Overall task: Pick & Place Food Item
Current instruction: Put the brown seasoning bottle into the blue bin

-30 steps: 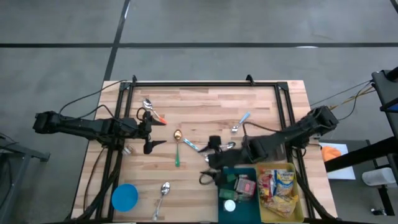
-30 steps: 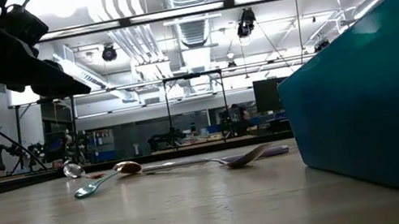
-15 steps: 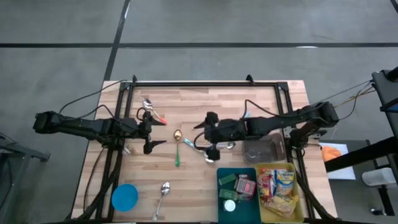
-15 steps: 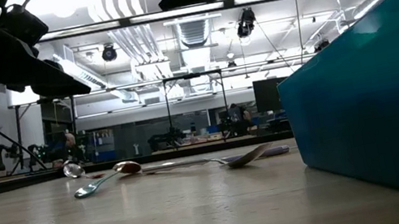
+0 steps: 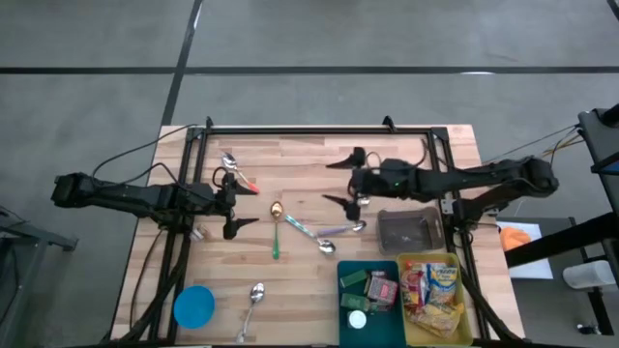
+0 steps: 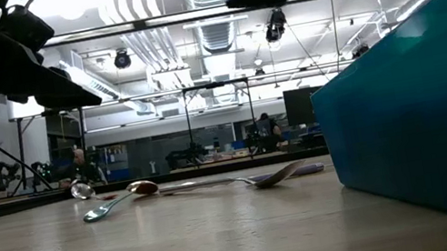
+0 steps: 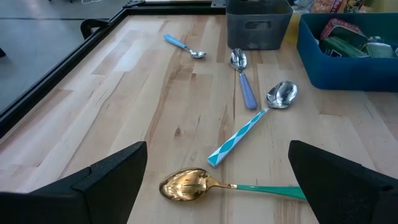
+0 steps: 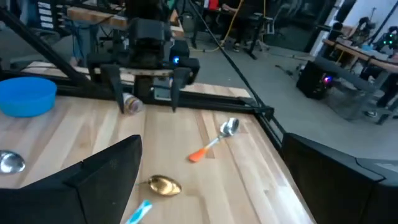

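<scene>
Two tools, both spread wide and empty. Right tool [image 5: 350,179] hangs above the table [image 5: 309,280] just past centre, toward 1 o'clock. Left tool [image 5: 230,201] waits at the 9 o'clock side.

Step, as judged: the retreat; the right tool is drawing up and away from the bins. The food items [image 5: 433,290] sit in the yellow bin [image 5: 462,329] at 5 o'clock, beside the blue bin [image 5: 346,311]. The next move calls for the right tool to keep clear of the bins.

High view shows the bins' contents, plus the grey tray [image 5: 410,230]. Low view gives only the blue bin's wall. Left wrist view shows the gold spoon [image 7: 186,185] close up; right wrist view shows the blue bowl [image 8: 25,94].
</scene>
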Controlling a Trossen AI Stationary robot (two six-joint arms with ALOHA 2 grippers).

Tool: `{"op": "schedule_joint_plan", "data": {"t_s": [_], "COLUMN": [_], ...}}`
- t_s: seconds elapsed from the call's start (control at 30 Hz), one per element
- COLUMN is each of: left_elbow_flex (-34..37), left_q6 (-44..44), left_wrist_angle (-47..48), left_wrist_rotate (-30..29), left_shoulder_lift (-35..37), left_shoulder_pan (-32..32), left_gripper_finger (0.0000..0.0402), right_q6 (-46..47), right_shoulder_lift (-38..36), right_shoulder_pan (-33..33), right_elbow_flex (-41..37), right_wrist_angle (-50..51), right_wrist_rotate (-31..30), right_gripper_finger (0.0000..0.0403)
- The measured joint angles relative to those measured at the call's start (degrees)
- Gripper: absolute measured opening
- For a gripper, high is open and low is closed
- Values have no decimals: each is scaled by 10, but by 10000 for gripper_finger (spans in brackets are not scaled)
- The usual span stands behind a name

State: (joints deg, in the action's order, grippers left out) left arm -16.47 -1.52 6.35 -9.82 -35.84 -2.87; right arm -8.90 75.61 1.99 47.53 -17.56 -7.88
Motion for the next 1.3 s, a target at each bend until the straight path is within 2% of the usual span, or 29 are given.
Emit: {"op": "schedule_joint_plan", "data": {"t_s": [0.33,1.3], "left_elbow_flex": [0,0], "left_q6": [-2,0], "left_wrist_angle": [0,0], "left_wrist_rotate": [0,0], "left_shoulder_lift": [0,0], "left_shoulder_pan": [0,0], "left_gripper_finger": [393,392], "right_q6": [-3,-1], "right_shoulder_lift": [-58,-61], "right_shoulder_pan": [7,7], "right_elbow_flex": [-38,-38], "right_wrist_angle": [7,7], "right_wrist_rotate": [19,19], "right_gripper_finger": [385,385]}}
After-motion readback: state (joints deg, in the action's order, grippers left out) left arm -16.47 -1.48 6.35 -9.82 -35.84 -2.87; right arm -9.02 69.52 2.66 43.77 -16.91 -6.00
